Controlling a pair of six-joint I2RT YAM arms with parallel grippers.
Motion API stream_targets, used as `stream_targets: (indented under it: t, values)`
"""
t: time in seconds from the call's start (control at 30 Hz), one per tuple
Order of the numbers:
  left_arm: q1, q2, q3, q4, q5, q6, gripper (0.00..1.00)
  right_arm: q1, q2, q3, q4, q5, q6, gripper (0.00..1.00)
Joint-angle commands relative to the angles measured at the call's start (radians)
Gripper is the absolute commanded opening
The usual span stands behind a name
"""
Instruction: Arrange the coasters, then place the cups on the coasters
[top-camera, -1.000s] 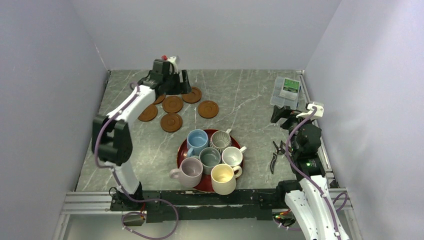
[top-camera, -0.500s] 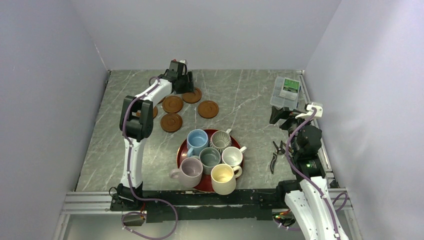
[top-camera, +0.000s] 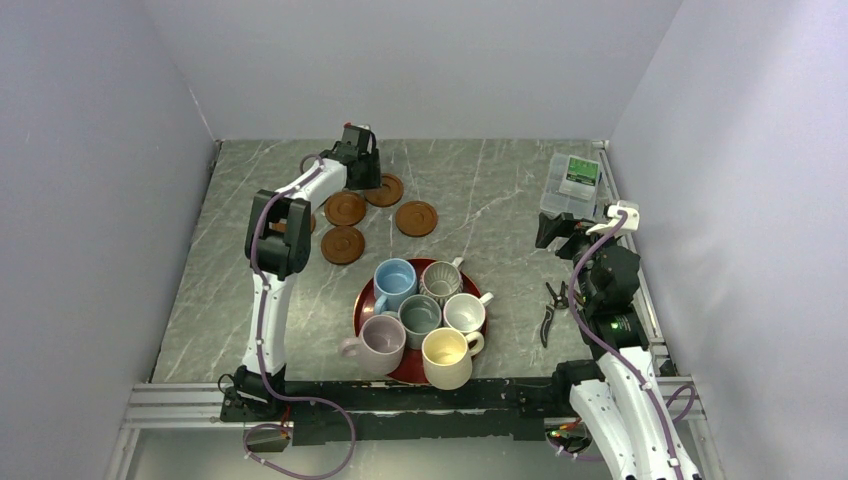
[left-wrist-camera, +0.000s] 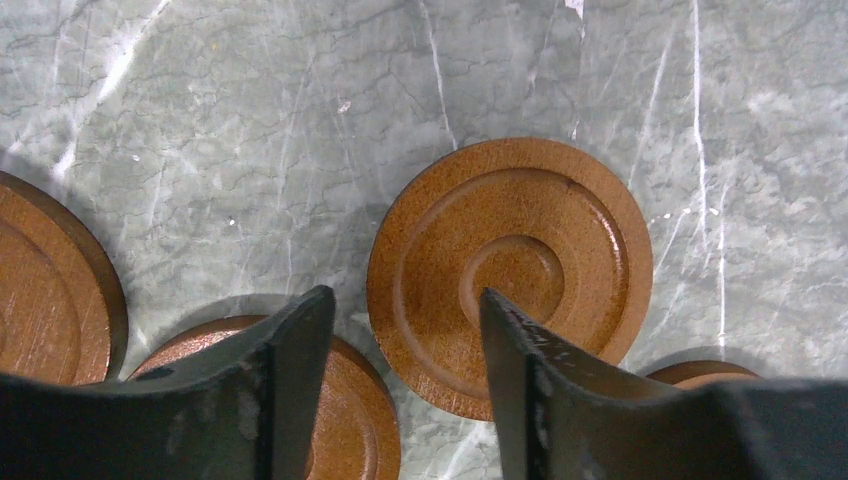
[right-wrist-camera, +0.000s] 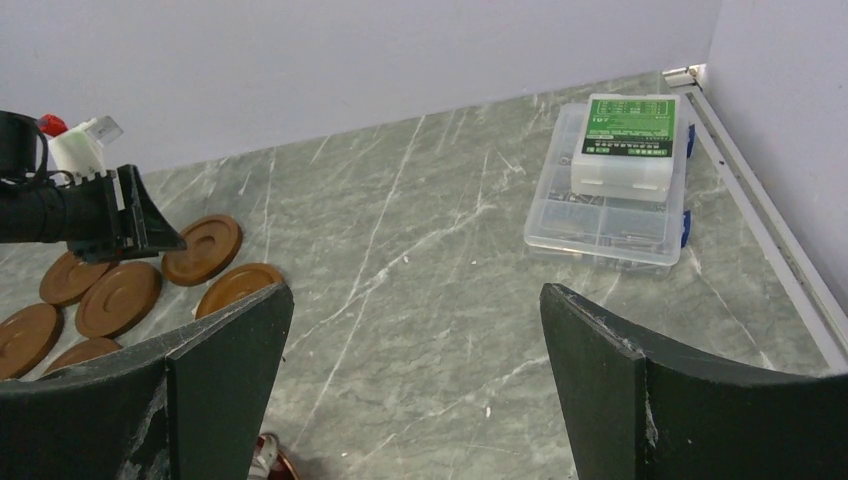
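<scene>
Several reddish-brown coasters (top-camera: 345, 208) lie loose at the far left of the table. My left gripper (top-camera: 361, 168) hovers low over them, open at a middling width. In the left wrist view its fingertips (left-wrist-camera: 405, 310) straddle the left edge of one coaster (left-wrist-camera: 530, 230); one finger (left-wrist-camera: 515, 370) is over that disc, the other (left-wrist-camera: 295, 365) over a neighbouring coaster (left-wrist-camera: 345, 420). Nothing is held. Several cups stand on a red tray (top-camera: 362, 306), among them a light blue cup (top-camera: 395, 280) and a cream-yellow cup (top-camera: 447, 357). My right gripper (right-wrist-camera: 415, 300) hangs open and empty at the right.
A clear plastic parts box (top-camera: 572, 183) sits at the far right corner, also seen as the box (right-wrist-camera: 615, 180) in the right wrist view. Small pliers (top-camera: 548, 312) lie on the marble beside the right arm. Walls close in on three sides.
The left arm's elbow swung in towards the middle and its gripper shifted slightly right over the coasters. Its jaws have narrowed. The right arm has barely moved.
</scene>
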Motion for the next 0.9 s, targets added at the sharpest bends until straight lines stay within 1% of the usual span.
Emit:
stream_targets:
  t: [0.0, 0.1, 0.27, 0.4, 0.6, 0.73, 0.87]
  values:
    - [-0.003, 0.040, 0.058, -0.011, 0.025, 0.051, 0.53, -0.001, -0.003, 0.014, 0.042, -0.021, -0.006, 1.00]
    - [-0.003, 0.077, 0.114, -0.064, 0.033, 0.050, 0.49, -0.001, -0.004, 0.014, 0.042, -0.022, -0.007, 1.00]
    - [-0.003, 0.099, 0.126, -0.076, 0.050, 0.036, 0.51, -0.001, 0.000, 0.014, 0.041, -0.026, -0.007, 1.00]
    - [-0.017, 0.103, 0.118, -0.038, 0.113, 0.032, 0.51, -0.001, 0.003, 0.011, 0.049, -0.031, -0.004, 1.00]
    - [-0.069, 0.155, 0.187, -0.026, 0.151, 0.020, 0.51, -0.001, 0.008, 0.014, 0.048, -0.035, -0.003, 1.00]
    - [-0.099, 0.184, 0.215, 0.011, 0.168, -0.025, 0.52, -0.001, 0.012, 0.007, 0.056, -0.037, -0.001, 1.00]
    - [-0.132, 0.201, 0.222, 0.087, 0.191, -0.074, 0.51, -0.001, 0.021, 0.008, 0.060, -0.042, 0.001, 1.00]
